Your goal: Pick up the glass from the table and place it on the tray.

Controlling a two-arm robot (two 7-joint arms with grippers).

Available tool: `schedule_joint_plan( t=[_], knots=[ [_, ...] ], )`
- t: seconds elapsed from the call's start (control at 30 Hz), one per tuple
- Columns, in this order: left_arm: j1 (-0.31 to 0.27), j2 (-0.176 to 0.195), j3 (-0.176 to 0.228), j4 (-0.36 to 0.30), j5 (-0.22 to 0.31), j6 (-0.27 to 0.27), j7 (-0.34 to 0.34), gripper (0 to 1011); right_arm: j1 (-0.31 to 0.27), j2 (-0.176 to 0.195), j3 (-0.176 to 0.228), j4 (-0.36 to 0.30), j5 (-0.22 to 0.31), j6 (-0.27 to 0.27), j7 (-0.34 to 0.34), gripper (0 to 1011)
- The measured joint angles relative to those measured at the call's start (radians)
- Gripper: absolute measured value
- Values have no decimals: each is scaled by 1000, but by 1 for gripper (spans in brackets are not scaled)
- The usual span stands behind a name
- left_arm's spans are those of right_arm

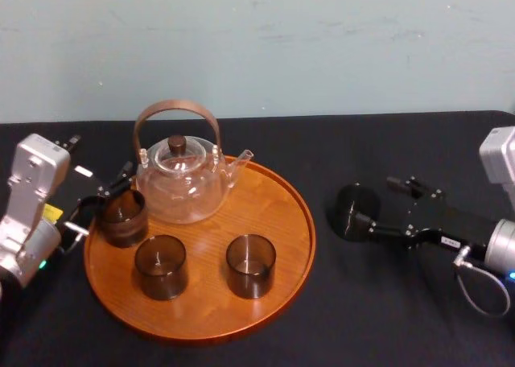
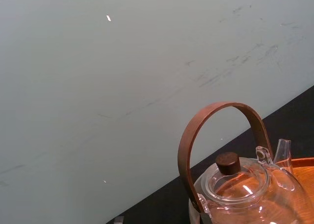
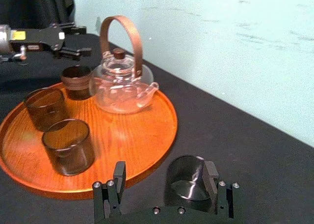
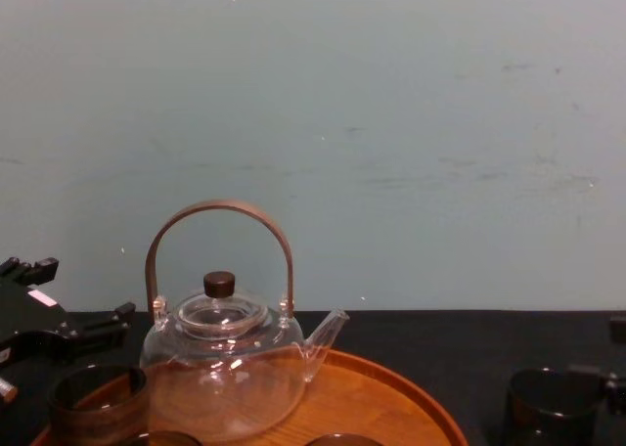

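Note:
A dark glass [image 1: 354,210] stands on the black table [image 1: 386,303], to the right of the round wooden tray [image 1: 282,246]. My right gripper [image 1: 378,202] is open at this glass. In the right wrist view the glass [image 3: 189,184] sits between the fingers, close against one finger [image 3: 211,177] and well apart from the other. Three more dark glasses stand on the tray. My left gripper [image 1: 105,198] is open at the tray's left edge, close behind the left glass [image 1: 122,216], and holds nothing.
A clear glass teapot [image 1: 181,178] with a brown arched handle stands at the back of the tray. Two glasses [image 1: 161,266] [image 1: 250,265] stand side by side at the tray's front. A pale wall rises behind the table.

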Motion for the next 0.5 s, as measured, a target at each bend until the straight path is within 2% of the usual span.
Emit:
schedule_joint_plan(
  t=[0.27, 0.5],
  knots=[
    [0, 0, 0, 0, 0, 0, 0, 1002, -7, -2, 35, 4, 1, 13, -26, 1002],
    [0, 0, 0, 0, 0, 0, 0, 1001, 1, -10, 48, 32, -9, 38, -47, 1002]
  ],
)
